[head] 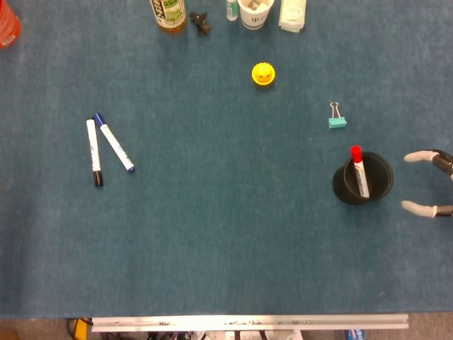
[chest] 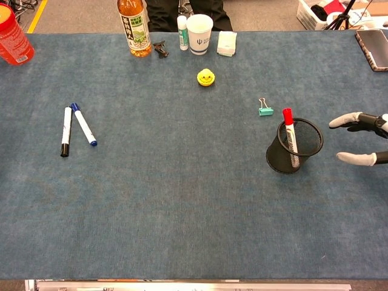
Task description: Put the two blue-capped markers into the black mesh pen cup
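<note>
Right hand: the right hand [chest: 364, 140] shows at the table's right edge with its fingers spread wide and nothing in them, near the black mesh pen cup [chest: 294, 147] but apart from it.
Left hand: in neither view, so I can't say how it stands.
Markers: two lie on the left side, well apart from the cup. The blue-capped marker [head: 114, 142] lies slanted; the one beside it [head: 93, 151] has a black cap at its near end. Their far ends nearly touch. I see only one plainly blue cap.
Cup: upright, mouth open, with a red-capped marker [chest: 291, 137] leaning inside it.
Step in hand: my guess is the right hand is coming in to steady the cup. It should close gently round the mesh wall and avoid tipping it.
Doing it well: the markers are on the left, so the left hand looks better placed to fetch them. Pinch the blue one mid-barrel without dragging its neighbour.
In the way: a green binder clip [chest: 265, 108] and a yellow smiley toy [chest: 205, 77] sit beyond the straight path.
Far edge: tea bottle [chest: 134, 26], paper cup [chest: 199, 33], a small tube and a folded packet, all well clear.
</note>
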### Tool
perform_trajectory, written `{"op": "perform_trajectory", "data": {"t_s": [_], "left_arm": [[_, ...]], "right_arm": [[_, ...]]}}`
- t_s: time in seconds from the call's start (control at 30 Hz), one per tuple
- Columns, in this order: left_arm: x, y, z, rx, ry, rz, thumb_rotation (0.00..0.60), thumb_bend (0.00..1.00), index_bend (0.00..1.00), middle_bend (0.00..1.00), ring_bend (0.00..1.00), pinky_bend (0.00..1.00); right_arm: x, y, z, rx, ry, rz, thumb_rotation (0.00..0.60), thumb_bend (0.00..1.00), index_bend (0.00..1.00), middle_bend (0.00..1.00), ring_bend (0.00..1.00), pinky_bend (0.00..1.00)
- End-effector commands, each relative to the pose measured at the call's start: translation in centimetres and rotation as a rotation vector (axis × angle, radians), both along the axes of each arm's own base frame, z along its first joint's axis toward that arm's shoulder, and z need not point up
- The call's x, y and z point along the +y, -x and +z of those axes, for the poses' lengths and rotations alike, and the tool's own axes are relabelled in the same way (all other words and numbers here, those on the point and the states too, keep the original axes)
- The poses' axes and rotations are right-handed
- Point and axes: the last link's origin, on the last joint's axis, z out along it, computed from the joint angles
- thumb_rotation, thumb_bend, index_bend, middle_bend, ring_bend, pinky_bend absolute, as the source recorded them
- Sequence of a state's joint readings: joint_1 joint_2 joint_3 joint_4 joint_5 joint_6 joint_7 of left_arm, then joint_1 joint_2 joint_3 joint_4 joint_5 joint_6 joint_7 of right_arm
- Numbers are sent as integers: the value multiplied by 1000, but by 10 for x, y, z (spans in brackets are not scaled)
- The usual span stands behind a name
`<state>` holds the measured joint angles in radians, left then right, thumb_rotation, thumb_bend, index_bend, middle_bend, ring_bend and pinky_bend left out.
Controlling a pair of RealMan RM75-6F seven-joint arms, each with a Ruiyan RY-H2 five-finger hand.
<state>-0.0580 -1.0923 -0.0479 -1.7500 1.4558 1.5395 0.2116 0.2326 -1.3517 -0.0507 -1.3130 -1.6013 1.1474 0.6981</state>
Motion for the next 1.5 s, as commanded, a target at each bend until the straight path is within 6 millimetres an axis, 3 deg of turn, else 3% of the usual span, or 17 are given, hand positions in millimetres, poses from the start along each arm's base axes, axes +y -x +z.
{"op": "perform_trajectory", "data": {"t_s": [0.03,0.17,0.27,0.67,1.5], "left_arm": [[-1,0,1,-3,-2,2,600,237,212,237,212,142],[-3,2,1,0,7,14,600,238,212,237,212,141],[-3,1,1,-3,4,14,600,237,212,237,212,141],[0,-3,4,-2,4,0,600,237,211,237,212,141],[-1,-5,8,4,7,1,600,237,211,236,212,142]], "right_arm": [[0,1,-8,25,7,38,433,0,224,241,160,159],[-3,4,-15,42,34,62,510,0,193,240,160,159],[-5,5,-21,39,35,59,527,0,193,240,160,159],[-26,-7,-43,-1,33,105,555,0,193,240,160,159],[-35,-22,-74,-84,23,159,600,0,193,256,160,159]]}}
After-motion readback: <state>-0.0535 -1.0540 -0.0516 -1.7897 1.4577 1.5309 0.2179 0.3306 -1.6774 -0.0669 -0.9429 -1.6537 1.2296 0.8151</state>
